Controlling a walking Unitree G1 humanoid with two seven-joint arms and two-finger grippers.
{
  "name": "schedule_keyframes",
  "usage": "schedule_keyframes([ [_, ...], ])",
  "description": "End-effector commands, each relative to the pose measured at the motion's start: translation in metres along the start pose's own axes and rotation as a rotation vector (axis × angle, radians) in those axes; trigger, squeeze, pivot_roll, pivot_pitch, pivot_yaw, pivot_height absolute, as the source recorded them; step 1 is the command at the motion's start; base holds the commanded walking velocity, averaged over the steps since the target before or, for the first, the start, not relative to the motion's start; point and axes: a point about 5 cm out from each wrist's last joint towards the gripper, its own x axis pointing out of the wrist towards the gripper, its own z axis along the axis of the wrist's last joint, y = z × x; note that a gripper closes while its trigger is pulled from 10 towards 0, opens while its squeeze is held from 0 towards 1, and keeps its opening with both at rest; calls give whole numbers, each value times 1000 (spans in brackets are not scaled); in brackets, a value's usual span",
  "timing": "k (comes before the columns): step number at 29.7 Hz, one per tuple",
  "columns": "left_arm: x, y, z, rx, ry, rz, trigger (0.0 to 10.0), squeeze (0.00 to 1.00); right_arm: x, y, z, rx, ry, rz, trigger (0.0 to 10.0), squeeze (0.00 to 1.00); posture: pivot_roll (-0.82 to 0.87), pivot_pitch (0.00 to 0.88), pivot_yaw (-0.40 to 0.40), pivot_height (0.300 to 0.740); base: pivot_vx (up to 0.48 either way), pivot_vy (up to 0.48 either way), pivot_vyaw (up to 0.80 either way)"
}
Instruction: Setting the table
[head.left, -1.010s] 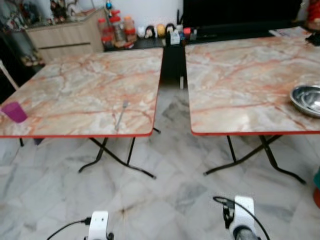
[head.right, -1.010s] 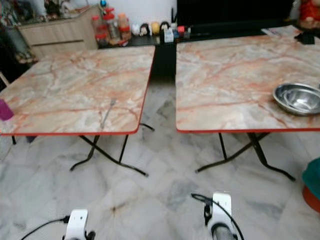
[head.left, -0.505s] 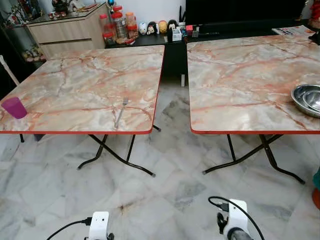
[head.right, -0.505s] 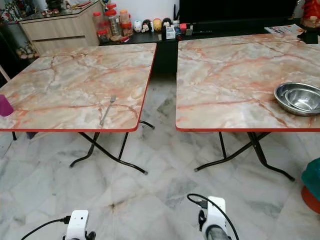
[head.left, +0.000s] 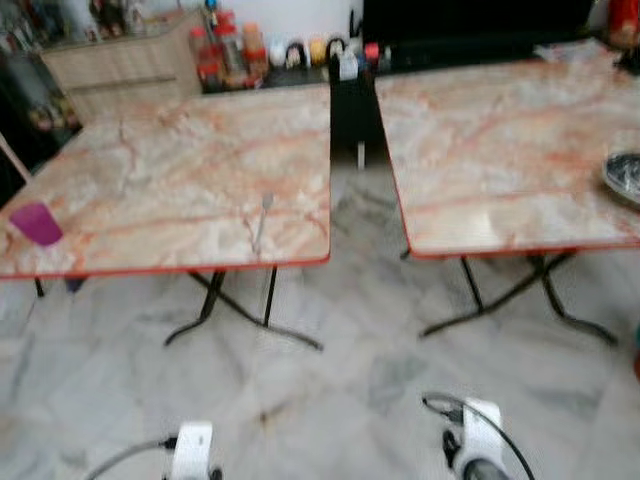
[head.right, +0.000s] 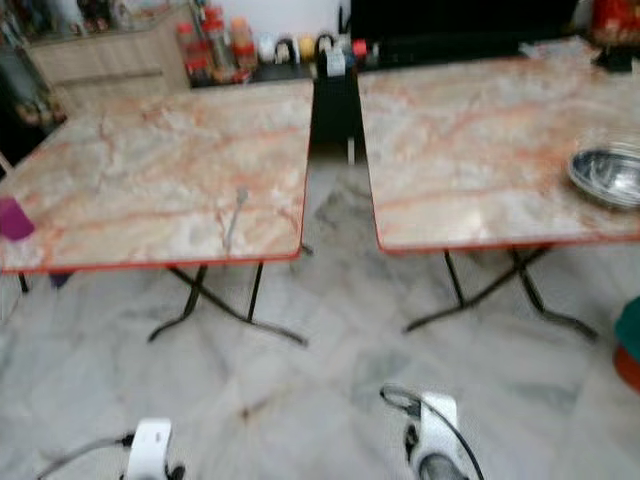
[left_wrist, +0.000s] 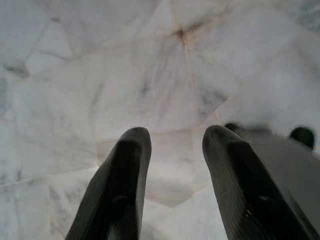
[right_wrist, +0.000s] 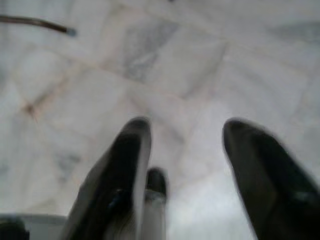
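The head views have gone blurred and the whole scene sits slightly further right than half a second ago, so the camera has moved, not the things. The round steel bowl (head.right: 610, 176) on the right marble-patterned table (head.right: 480, 150) is now cut by the left eye view's right edge. The silver fork (head.left: 259, 222) seems unmoved.

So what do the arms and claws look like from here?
Both wrists end in white housings with a black cable looping off each. The left claw has two long black fingers with rounded tips; the right claw looks the same, though blurred.
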Motion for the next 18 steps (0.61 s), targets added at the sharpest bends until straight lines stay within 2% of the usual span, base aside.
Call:
schedule_keyframes([
  [1,0,10,4,29,-2,19,10000,0,0,11,3,31,-10,23,10000,0,-40,0,124,740,0,480,0],
  [5,0,10,4,36,-2,18,10000,0,0,12,3,33,-14,22,10000,0,-43,0,129,740,0,480,-545],
  [13,0,13,5,49,-4,23,10000,0,0,14,3,19,-24,34,10000,0,-35,0,125,740,0,468,0],
  [15,0,13,4,52,-2,26,10000,0,0,15,3,17,-24,37,10000,0,-35,0,125,740,0,341,0],
  [18,-1,15,3,65,0,32,10000,0,0,16,3,9,-26,46,10000,0,-38,0,123,740,0,0,0],
])
